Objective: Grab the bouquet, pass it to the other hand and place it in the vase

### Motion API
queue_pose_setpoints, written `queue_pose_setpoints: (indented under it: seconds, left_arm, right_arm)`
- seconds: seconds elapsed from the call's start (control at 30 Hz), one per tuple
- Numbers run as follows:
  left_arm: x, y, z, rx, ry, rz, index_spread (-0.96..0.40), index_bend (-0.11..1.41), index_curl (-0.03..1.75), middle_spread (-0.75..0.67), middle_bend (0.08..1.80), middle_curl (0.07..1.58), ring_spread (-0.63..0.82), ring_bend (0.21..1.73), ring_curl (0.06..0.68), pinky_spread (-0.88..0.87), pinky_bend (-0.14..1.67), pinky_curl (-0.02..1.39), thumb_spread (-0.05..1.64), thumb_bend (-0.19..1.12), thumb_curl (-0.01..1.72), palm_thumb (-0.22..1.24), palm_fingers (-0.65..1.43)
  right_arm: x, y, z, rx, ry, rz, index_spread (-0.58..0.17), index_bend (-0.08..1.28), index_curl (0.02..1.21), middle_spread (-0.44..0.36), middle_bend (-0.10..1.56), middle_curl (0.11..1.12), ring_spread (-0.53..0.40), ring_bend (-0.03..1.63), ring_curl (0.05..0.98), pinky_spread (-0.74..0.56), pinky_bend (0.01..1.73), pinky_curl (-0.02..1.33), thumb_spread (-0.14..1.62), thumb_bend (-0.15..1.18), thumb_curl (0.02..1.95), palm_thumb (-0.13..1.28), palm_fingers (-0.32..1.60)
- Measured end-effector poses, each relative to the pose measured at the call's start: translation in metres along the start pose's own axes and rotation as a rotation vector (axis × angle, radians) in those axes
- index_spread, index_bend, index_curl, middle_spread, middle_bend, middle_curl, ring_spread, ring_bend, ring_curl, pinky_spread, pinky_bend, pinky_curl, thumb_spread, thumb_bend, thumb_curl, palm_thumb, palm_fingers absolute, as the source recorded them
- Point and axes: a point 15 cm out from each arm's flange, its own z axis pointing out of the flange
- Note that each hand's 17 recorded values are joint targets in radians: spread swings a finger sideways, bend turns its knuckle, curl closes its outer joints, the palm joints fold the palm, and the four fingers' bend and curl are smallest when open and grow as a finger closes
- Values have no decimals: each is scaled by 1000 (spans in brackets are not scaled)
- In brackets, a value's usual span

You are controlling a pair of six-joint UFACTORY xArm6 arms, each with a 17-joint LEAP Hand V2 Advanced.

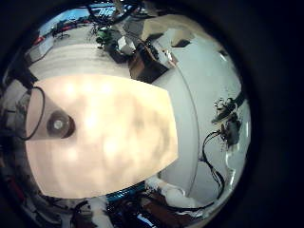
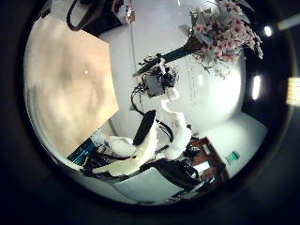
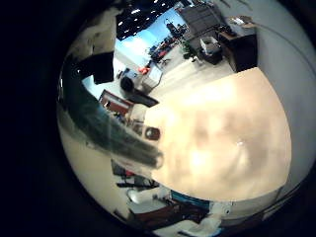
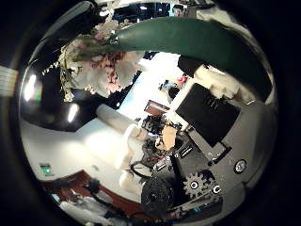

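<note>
The bouquet [image 2: 221, 37] is up in the air, well clear of the counter [image 2: 73, 80], and the right hand [image 2: 159, 81] has it. From the left palm's thumb side I see that hand at the end of its white arm, fingers closed about the lower end of the stems, with the mass of blossoms spreading out beyond it against the ceiling. The right hand's own thumb-side view agrees. The wrapped stem bundle [image 4: 188, 38] runs straight across close to the palm, the flower head [image 4: 94, 58] fans out at its far end, and one of the hand's fingers [image 4: 209, 108] sits just beside the stems. On the little finger side of the same palm the stem [image 3: 111, 130] crosses the view as a long dark bar, very near, with the counter [image 3: 222, 133] lying below it. A small upright vessel, which I take for the vase [image 1: 61, 123], stands near one edge of the counter [image 1: 114, 133], apart from the bouquet and with nothing in it that I can make out. It also shows from the right palm [image 3: 151, 133], just past the stem's end. The left hand is above the counter, facing down at it, and one of its fingers shows plainly, held out away from the palm, so I take it to be open.
</note>
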Motion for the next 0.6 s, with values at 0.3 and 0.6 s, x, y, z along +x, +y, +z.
queue_pose_setpoints:
  seconds: [0.3,0.6]
  left_arm:
    - [12,0,17,-5,241,-44,87,154,322,232,230,369,446,543,216,477,417,172,1008,-27,296,202,191]
    - [22,17,32,-72,374,17,123,163,312,233,245,378,446,556,214,483,436,172,985,-25,307,222,168]
  right_arm:
    - [-3,43,48,-112,-171,5,-191,1246,762,-116,1384,708,-169,1498,614,-193,1256,815,792,-3,1200,1178,1170]
    - [6,67,81,-165,-258,40,-189,1251,753,-116,1386,704,-169,1497,614,-193,1232,853,783,-6,1233,1167,1171]
